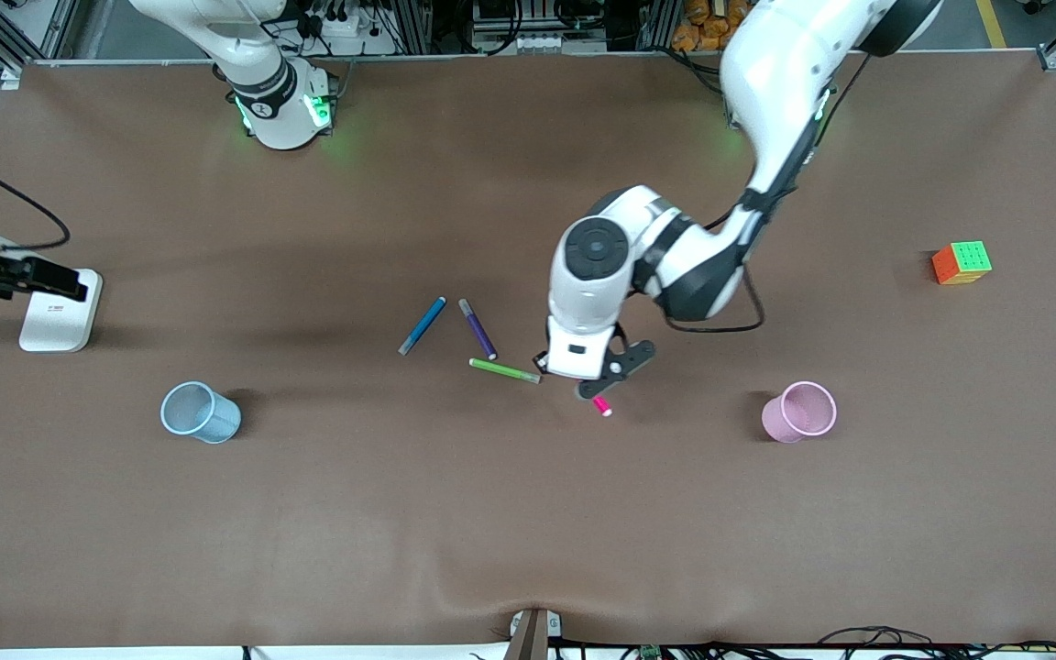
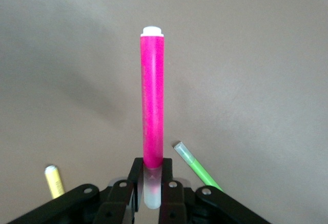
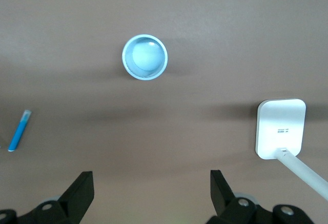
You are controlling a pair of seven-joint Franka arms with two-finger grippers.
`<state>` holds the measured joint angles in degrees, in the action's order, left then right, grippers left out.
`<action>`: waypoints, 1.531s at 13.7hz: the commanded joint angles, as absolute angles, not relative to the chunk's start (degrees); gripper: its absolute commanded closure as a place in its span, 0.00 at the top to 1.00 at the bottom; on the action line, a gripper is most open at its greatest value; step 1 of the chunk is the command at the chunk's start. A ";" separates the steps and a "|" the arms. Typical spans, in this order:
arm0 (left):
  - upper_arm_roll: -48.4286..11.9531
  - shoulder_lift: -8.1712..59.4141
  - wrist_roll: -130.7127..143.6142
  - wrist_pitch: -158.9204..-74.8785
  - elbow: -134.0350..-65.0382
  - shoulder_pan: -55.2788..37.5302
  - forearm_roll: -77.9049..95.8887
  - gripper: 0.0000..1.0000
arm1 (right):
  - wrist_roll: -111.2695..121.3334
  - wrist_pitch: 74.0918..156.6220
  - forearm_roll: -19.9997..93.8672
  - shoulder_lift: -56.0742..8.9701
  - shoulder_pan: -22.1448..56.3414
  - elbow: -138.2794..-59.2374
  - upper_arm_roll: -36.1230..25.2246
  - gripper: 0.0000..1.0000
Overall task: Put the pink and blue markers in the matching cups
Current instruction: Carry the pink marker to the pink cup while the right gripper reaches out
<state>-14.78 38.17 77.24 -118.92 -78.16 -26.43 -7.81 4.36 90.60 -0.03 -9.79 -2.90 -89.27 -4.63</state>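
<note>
— Between the two cups, what has hold of the pink marker (image 1: 600,406)?
— The left gripper (image 1: 594,394), its fingers (image 2: 134,183) clamped on the marker's pale end, so the pen hangs clear of the table (image 1: 528,532), roughly level, just beside the lime green pen (image 1: 504,370).
— And the blue marker (image 1: 423,325)?
— Lying flat near the table's middle, beside the dark purple pen (image 1: 478,328), farther from the front camera than the green one.
— Where do the cups stand?
— The pink cup (image 1: 799,412) is upright toward the left arm's end; the blue cup (image 1: 200,412) is toward the right arm's end, well apart from it.
— The right gripper (image 3: 151,196)?
— Moving with its jaws wide apart and holding nothing, over the table by a white stand (image 1: 60,312).
— Anything else?
— A colourful cube (image 1: 961,262) near the left arm's end, and a yellow pen (image 2: 54,181) seen only from the left wrist.
</note>
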 commanded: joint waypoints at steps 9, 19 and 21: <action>-15.64 25.05 54.51 -98.27 -79.80 -8.54 7.12 0.00 | -18.79 92.63 12.29 -18.89 -0.44 -89.30 -3.69 1.00; -15.64 28.38 38.59 -91.85 -79.98 7.10 17.74 0.00 | -41.12 108.86 15.29 -23.82 12.11 -96.30 -3.60 1.00; -15.56 29.79 37.45 -91.85 -79.98 8.26 18.81 0.00 | -44.28 115.98 15.29 -24.08 14.93 -100.79 -3.60 1.00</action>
<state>-14.88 28.45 38.42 -92.34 -80.21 7.04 17.11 -41.30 110.54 14.62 -24.76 12.65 -95.97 -3.08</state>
